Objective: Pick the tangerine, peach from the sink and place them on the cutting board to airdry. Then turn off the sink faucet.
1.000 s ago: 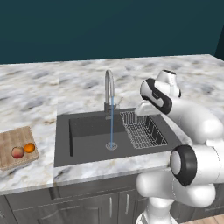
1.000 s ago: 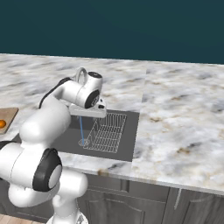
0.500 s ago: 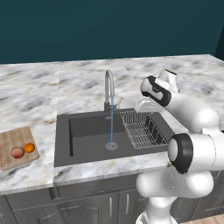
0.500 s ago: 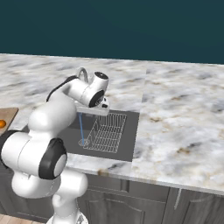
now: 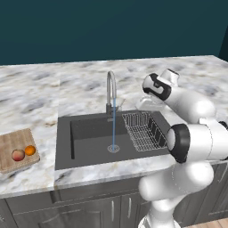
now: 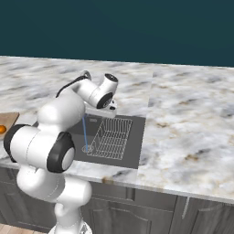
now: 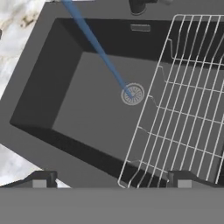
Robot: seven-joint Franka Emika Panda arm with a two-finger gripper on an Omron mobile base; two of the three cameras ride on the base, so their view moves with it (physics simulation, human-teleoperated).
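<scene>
Both fruits already out of the sink [image 5: 89, 133] and resting on the cutting board [image 5: 11, 144] at the far left of the counter, well apart from the basin: peach [image 5: 18, 155] to the left, tangerine [image 5: 30, 150] just beside it on the right, side by side near the board's near edge, laid there to dry away from the running water. Basin itself bare of fruit in the hand view, just the round drain [image 7: 132, 93] and the wire rack [image 7: 188, 105] filling its right section

Water running in a thin blue stream [image 5: 113, 127] from the sink faucet [image 5: 110, 91], falling straight onto the drain; so, by the look of it, only the shut-off step left

Gripper [image 7: 111, 179] hanging above the right part of the sink, over the near edge of the rack, looking down into the basin; fingertips [image 7: 40, 180] spread wide apart at the bottom of the hand view, nothing between them, holding nothing. Wrist raised above the counter just right of the faucet in both base views, probably kept high to clear the gooseneck before going for the tap

Faucet base [image 7: 139, 5] just visible at the top edge of the hand view, so the handle likely lies beyond and above the present aim. Handle itself too small to make out, position uncertain. Next move judged to call for a reach left and toward the far side of the basin
</scene>
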